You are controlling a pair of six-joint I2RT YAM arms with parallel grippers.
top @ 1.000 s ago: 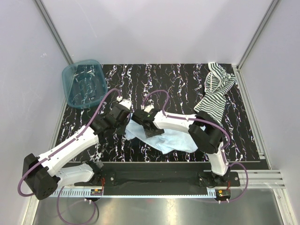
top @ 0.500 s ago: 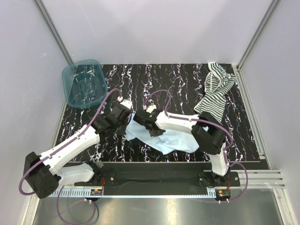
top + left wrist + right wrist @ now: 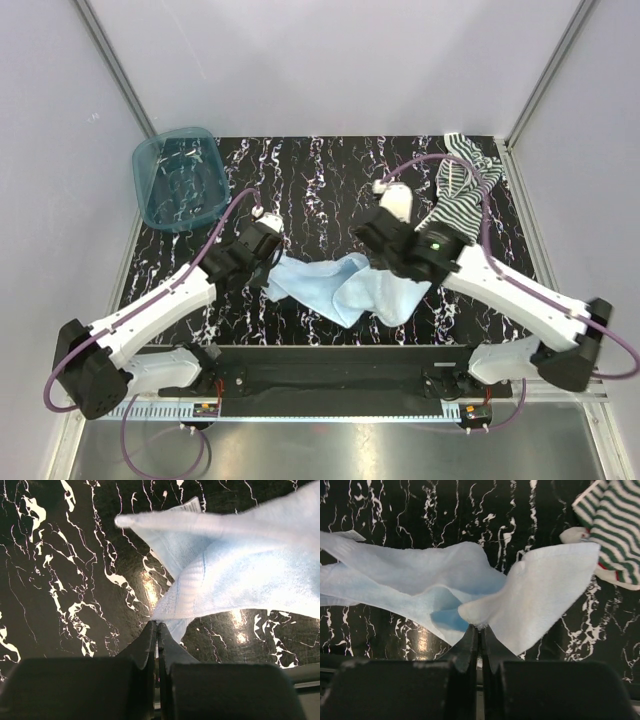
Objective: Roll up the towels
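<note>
The pale blue towel [image 3: 335,288] hangs bunched and lifted off the black marbled table [image 3: 320,180], stretched between my two grippers. My left gripper [image 3: 268,268] is shut on its left end; in the left wrist view the jaws [image 3: 156,625] pinch an edge of the blue cloth [image 3: 240,575]. My right gripper [image 3: 372,268] is shut on a fold near the towel's right end, where the right wrist view has its tips [image 3: 480,627] closed under the cloth [image 3: 540,595]. The green-and-white striped towel [image 3: 460,195] [image 3: 615,540] lies crumpled at the far right corner, apart from both grippers.
A teal plastic basket [image 3: 180,178] stands at the far left corner of the table. Grey walls with metal posts close in the table on three sides. Purple cables loop above both arms.
My right gripper has shut on the blue towel and swung right, lifting and stretching the cloth; the right arm's elbow has moved out to the right. The left gripper has held its grip in place.
</note>
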